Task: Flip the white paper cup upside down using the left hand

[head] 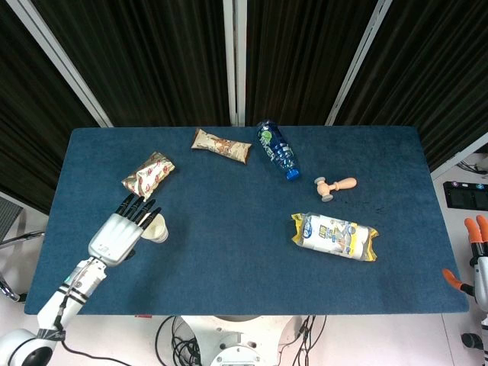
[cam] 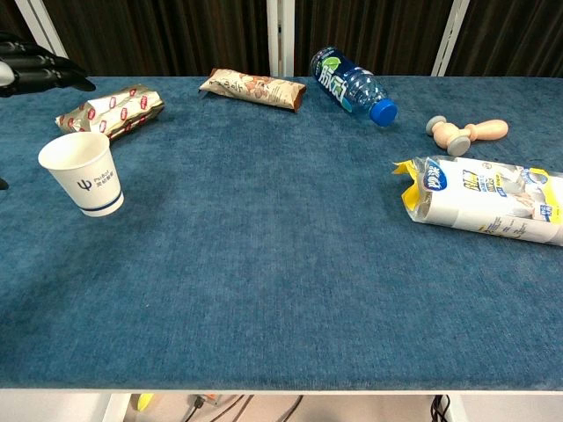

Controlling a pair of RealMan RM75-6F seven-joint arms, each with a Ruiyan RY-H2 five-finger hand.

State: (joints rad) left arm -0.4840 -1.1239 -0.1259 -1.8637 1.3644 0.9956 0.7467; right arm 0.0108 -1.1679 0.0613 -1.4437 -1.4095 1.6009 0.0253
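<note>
While nothing is held in it, the left hand [head: 118,235] is seen above the table's near left part, palm down, its dark fingers [cam: 40,70] spread and reaching forward. Immediately beside the fingertips, on their right, the white paper cup [head: 155,227] is found standing upright, mouth up; contact between fingers and cup cannot be confirmed from either view. Just beyond the fingertips a red-and-gold snack packet [head: 148,175] is recorded lying flat. Further out, ahead and to the right of the hand, a brown snack bar [head: 220,145] and a blue bottle [head: 277,149] lying on its side are noted near the far edge of the blue table [head: 229,252]. Well to the right, a small wooden mallet [head: 334,186] and a yellow-and-white wrapped pack [head: 334,235] are observed. At the frame's right edge, off the table, only part of the right hand [head: 477,259] is visible, its orange-tipped fingers apart and nothing held.
</note>
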